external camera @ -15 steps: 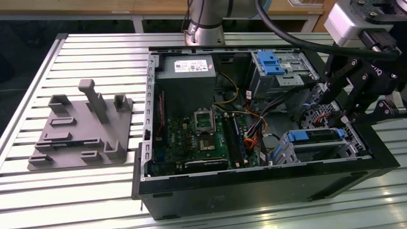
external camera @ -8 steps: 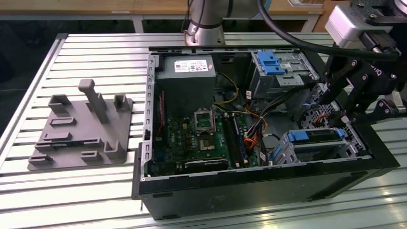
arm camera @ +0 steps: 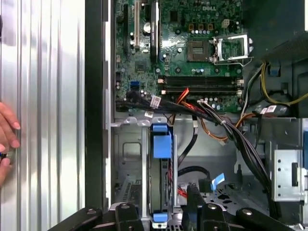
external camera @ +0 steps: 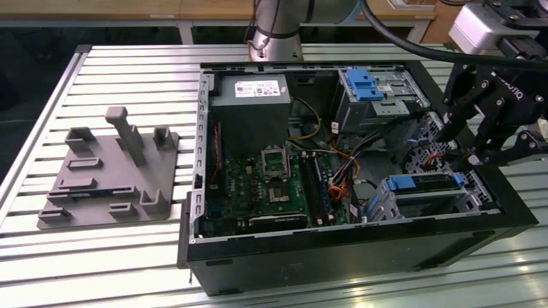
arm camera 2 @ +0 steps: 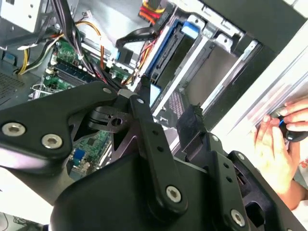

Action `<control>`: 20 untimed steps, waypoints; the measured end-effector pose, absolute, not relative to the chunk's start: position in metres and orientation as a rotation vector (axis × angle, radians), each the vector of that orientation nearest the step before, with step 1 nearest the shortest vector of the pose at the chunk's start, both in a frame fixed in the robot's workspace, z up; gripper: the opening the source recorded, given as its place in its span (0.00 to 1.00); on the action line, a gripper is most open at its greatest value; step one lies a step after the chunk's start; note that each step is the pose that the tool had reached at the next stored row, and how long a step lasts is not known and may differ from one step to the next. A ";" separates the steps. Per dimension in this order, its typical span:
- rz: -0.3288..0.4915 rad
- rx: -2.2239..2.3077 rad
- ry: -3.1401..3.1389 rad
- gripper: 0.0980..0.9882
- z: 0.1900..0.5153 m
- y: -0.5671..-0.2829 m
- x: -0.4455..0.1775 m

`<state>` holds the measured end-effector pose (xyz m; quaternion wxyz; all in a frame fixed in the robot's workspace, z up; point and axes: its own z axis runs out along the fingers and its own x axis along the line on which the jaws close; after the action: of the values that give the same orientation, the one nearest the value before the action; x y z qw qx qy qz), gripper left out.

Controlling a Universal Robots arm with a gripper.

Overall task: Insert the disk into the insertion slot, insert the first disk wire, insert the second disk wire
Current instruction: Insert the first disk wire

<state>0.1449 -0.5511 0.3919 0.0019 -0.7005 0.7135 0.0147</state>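
One end effector (external camera: 456,151), spread, over disk (external camera: 424,181) — seated in insertion slot (external camera: 419,204) beside case wall (external camera: 514,206).

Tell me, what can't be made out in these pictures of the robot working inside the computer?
Exterior view: the far side of the disk in the insertion slot is out of view, so any wire joint there is hidden.
First wrist view: the gripper's black body covers part of the case.
Second wrist view: a person's hand is cut by the edge; what it holds is too small to tell.
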 end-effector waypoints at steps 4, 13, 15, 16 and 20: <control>0.058 -2.203 2.244 0.45 0.391 -0.550 0.161; 0.071 -2.201 2.267 0.45 0.385 -0.548 0.187; 0.072 -2.183 2.285 0.45 0.383 -0.547 0.187; 0.073 -2.175 2.292 0.45 0.381 -0.547 0.188; 0.076 -2.162 2.310 0.45 0.376 -0.541 0.188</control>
<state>0.1879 -0.5406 0.3755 -0.0113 -0.6831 0.7298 0.0241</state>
